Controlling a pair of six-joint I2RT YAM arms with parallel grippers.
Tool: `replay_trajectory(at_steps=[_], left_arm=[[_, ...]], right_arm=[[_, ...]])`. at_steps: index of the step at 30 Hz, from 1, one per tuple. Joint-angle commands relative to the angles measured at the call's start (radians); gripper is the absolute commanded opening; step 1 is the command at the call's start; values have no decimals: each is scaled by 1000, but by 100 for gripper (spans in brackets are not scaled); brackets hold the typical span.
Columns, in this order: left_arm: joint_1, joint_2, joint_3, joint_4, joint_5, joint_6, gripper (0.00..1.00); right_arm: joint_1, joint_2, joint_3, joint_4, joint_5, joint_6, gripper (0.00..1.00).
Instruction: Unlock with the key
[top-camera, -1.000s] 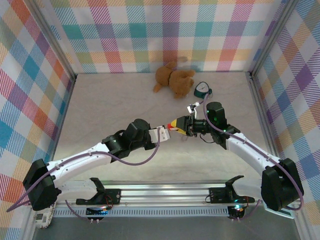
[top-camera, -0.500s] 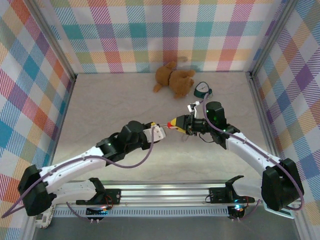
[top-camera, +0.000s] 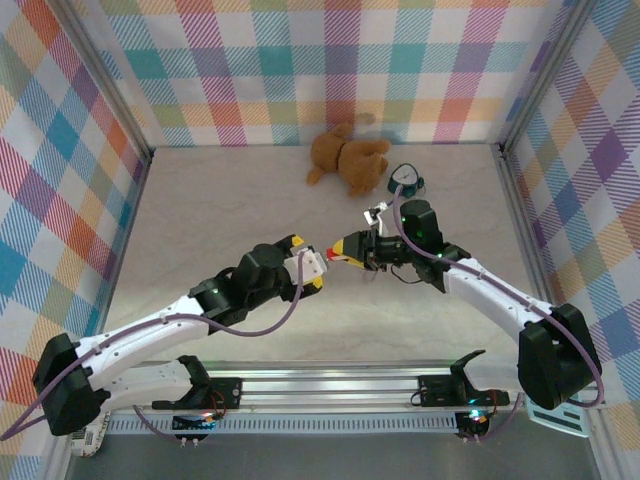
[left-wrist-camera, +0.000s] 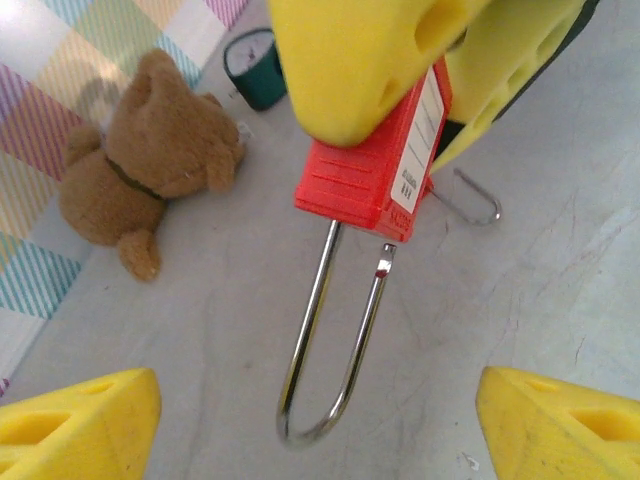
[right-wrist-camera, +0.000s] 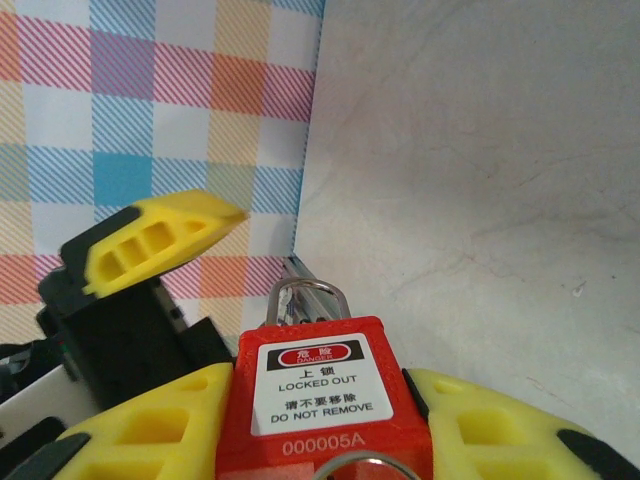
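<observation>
One padlock (right-wrist-camera: 320, 400) is pinched in the right gripper (top-camera: 345, 247); facing it, the left gripper (top-camera: 308, 262) is spread; one bear (top-camera: 347, 158) lies beyond.

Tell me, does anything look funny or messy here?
The teddy bear lies flopped down at the back of the table.
</observation>
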Motion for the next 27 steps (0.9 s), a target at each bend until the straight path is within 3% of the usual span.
replay_trajectory(at_steps=[1, 8, 14, 16, 22, 27], left_arm=[[10, 33, 18, 67, -10, 44, 75], [10, 44, -5, 110, -43, 61, 14], [5, 23, -34, 124, -91, 59, 0], [-10, 17, -62, 196, -140, 83, 0], [-109, 38, -199, 580, -357, 304, 0], [-197, 114, -281, 850, -475, 538, 0]], right_arm=[[11, -31, 28, 14, -42, -12, 24], [16, -51, 27, -5, -44, -15, 24], [19, -45, 16, 43, -53, 39, 24], [24, -36, 11, 55, -51, 58, 24], [62, 20, -13, 110, -45, 120, 28], [69, 50, -27, 127, -36, 144, 29]])
